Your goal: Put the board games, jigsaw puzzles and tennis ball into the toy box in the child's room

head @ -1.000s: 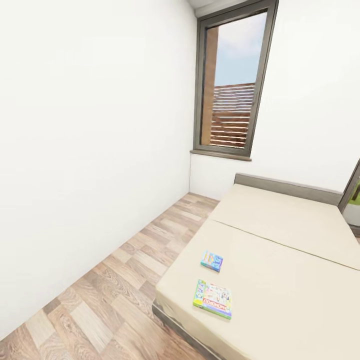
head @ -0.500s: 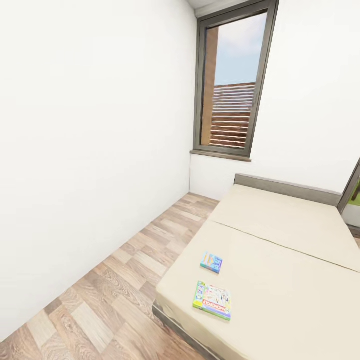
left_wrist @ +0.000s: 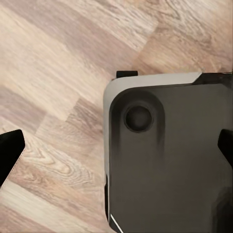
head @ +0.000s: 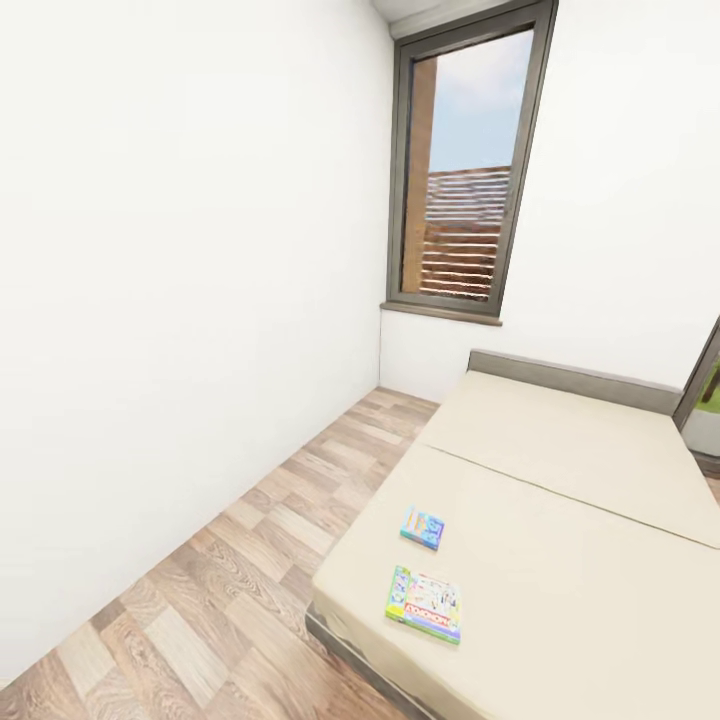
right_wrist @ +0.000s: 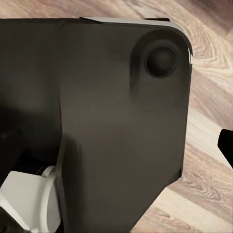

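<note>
Two board games lie flat on the beige bed (head: 570, 470) near its near-left corner. The smaller one is blue (head: 423, 526). The larger one (head: 425, 602) has a green and white printed cover and sits closer to me. My left gripper (left_wrist: 116, 155) hangs open over the wood floor and my own dark base, one black fingertip (left_wrist: 9, 151) at each side of its view. My right gripper (right_wrist: 116, 150) is also open above the base, with one fingertip (right_wrist: 227, 145) clear. The table, toy box, jigsaw puzzles and tennis ball are out of view.
A strip of wood-plank floor (head: 230, 580) runs between the white wall (head: 180, 300) on the left and the bed. A tall window (head: 465, 170) with brown slats stands at the far end. The grey headboard (head: 575, 377) is below it.
The whole head view has shifted slightly, so the camera moved a little. The two board games lie in the same places on the bed.
</note>
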